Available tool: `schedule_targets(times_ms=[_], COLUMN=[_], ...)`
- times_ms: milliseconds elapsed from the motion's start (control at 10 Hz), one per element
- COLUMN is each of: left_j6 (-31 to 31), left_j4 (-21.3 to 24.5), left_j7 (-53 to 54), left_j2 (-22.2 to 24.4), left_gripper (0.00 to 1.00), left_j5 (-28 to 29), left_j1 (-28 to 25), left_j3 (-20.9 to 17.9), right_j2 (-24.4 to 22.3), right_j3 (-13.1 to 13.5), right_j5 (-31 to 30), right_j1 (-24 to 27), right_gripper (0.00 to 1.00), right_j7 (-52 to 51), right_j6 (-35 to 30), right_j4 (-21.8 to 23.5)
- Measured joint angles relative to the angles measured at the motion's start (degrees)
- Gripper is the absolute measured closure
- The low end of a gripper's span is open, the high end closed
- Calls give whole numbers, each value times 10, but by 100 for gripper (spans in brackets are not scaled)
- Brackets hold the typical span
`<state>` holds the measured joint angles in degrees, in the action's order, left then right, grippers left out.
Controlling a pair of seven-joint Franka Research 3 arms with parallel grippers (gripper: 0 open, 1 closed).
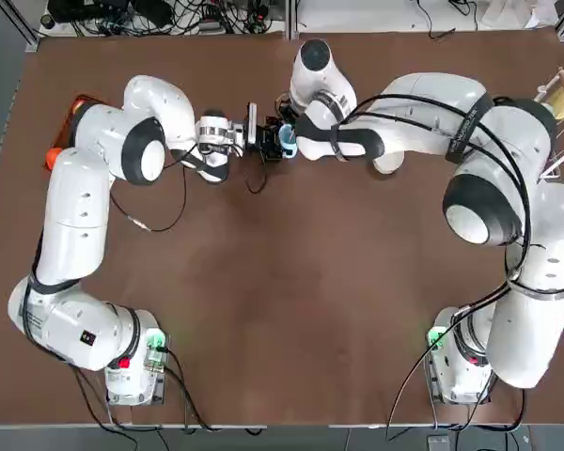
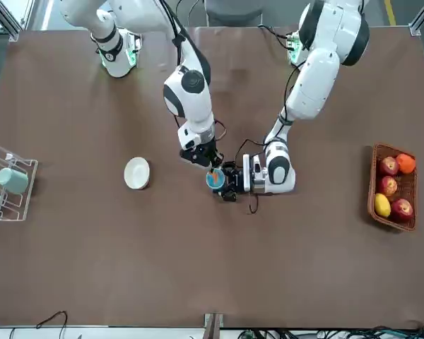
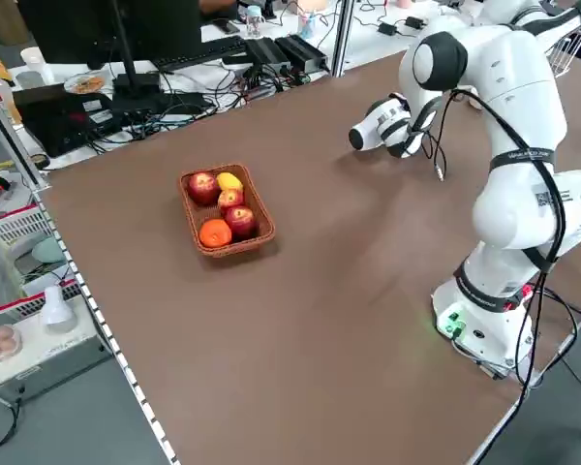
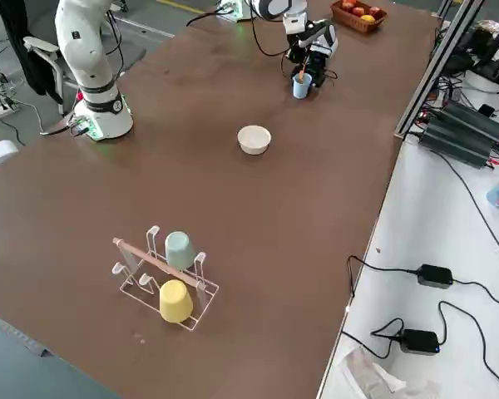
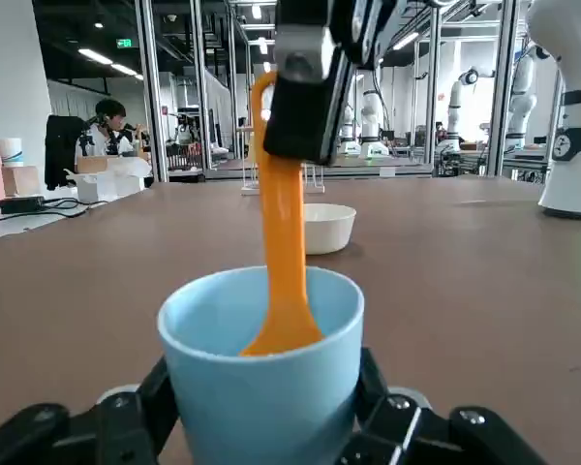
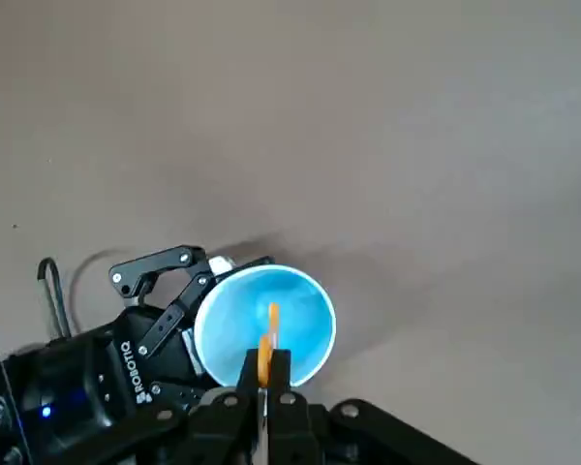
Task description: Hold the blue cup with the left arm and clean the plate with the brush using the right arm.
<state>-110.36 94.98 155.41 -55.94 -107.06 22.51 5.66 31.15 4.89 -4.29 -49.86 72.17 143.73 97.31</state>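
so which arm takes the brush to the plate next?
Right. Its pincer is shut on the brush, standing in the blue cup. The left pincer is clamped on that cup, and the plate lies on the right arm's side.

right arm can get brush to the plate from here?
Probably yes. The right gripper holds the brush, which stands in the blue cup; the plate sits apart on open table, nothing between.

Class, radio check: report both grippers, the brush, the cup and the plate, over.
Left gripper shut on blue cup. Right gripper shut on brush handle, head down in cup. Plate bare, apart on the table; nothing in the way.
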Motion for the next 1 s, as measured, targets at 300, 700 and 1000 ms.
schedule_targets(times_ms=[300,700,1000], left_j6=[0,0,-1], left_j4=[0,0,-1], left_j7=[0,0,0], left_j2=[0,0,0], left_gripper=[27,27,27], left_j5=[0,0,0], left_j1=[0,0,0], left_j3=[0,0,0], right_j2=[0,6,13], right_j3=[0,12,15], right_j5=[-1,-1,-1], right_j1=[-5,-2,0], right_gripper=[95,95,95], right_j7=[22,33,34], right_j6=[0,-4,-9], right_j4=[-10,-24,-19])
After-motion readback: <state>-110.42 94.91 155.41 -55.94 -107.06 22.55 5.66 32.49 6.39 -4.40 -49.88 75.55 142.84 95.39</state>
